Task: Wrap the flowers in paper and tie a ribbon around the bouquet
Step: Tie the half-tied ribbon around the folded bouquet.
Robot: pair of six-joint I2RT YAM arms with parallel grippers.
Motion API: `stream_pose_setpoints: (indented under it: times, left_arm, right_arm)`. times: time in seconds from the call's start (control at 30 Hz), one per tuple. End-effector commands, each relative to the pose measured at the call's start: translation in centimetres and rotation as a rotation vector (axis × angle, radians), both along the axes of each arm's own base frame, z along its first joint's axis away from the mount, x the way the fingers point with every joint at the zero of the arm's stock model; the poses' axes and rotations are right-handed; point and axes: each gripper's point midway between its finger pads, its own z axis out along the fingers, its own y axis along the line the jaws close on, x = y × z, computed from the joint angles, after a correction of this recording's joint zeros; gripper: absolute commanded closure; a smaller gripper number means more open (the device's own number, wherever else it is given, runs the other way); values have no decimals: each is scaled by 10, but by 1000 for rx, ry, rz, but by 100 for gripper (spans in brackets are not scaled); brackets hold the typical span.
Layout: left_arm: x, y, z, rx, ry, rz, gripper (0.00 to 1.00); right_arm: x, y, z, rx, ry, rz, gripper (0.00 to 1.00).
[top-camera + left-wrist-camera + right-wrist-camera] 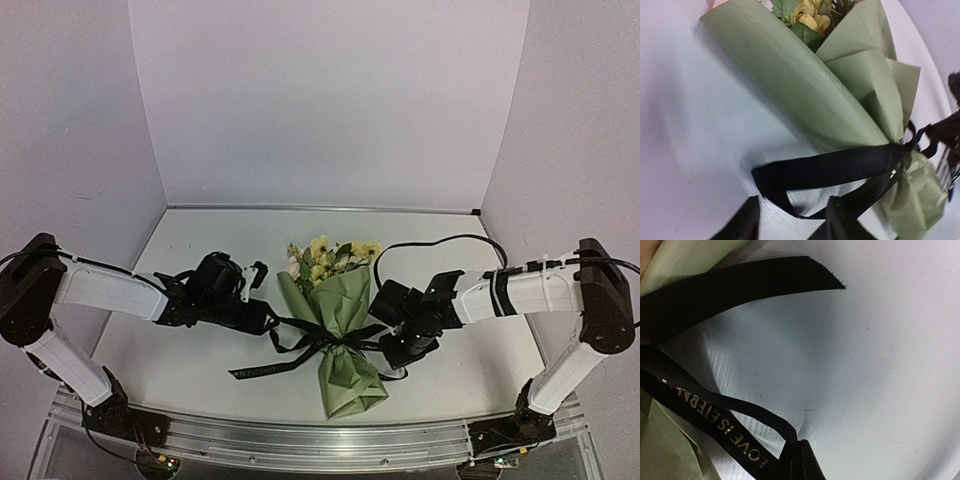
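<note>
The bouquet lies mid-table: yellow flowers (325,258) top a cone of olive-green paper (345,300). The black ribbon (318,340) is tied round the cone's waist, with loops to both sides. My left gripper (268,320) is at the left loop. In the left wrist view its jaws (795,205) stand open, and the fold of the ribbon (840,167) lies loose between them beside the paper (805,85) and flowers (810,20). My right gripper (398,348) is at the right loop. It is shut (801,452) on the gold-lettered ribbon (730,430).
One ribbon tail (262,369) trails toward the front left on the table. Behind the right arm a black cable (430,241) arcs across the table. A metal rail (300,442) edges the near side, and white walls close the back and sides.
</note>
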Motion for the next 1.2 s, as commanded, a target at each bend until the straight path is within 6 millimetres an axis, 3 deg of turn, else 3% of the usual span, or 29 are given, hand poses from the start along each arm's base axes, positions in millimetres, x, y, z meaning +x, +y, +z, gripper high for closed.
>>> stream_pose_setpoints:
  times: [0.0, 0.13, 0.23, 0.57, 0.83, 1.0, 1.07, 1.17]
  left_arm:
    - [8, -11, 18, -128, 90, 122, 46]
    - [2, 13, 20, -191, 203, 334, 47]
    - [-1, 18, 24, -243, 275, 436, 49]
    - [-19, -3, -6, -345, 564, 723, 55]
    - [-28, -25, -31, -338, 654, 759, 55]
    - [-28, -29, -36, -306, 665, 764, 55]
    - [-28, -30, -39, -296, 669, 764, 57]
    - [-29, -33, -42, -288, 681, 756, 72]
  right_arm:
    - [-1, 11, 7, 31, 6, -18, 100]
    - [0, 13, 8, 41, 0, -15, 100]
    - [0, 14, 7, 49, -3, -10, 100]
    - [2, 17, 8, 69, -19, 11, 100]
    - [4, 18, 10, 80, -37, 13, 100]
    - [5, 16, 10, 78, -47, 11, 100]
    - [5, 16, 11, 79, -51, 10, 100]
    - [7, 16, 12, 79, -59, 10, 100]
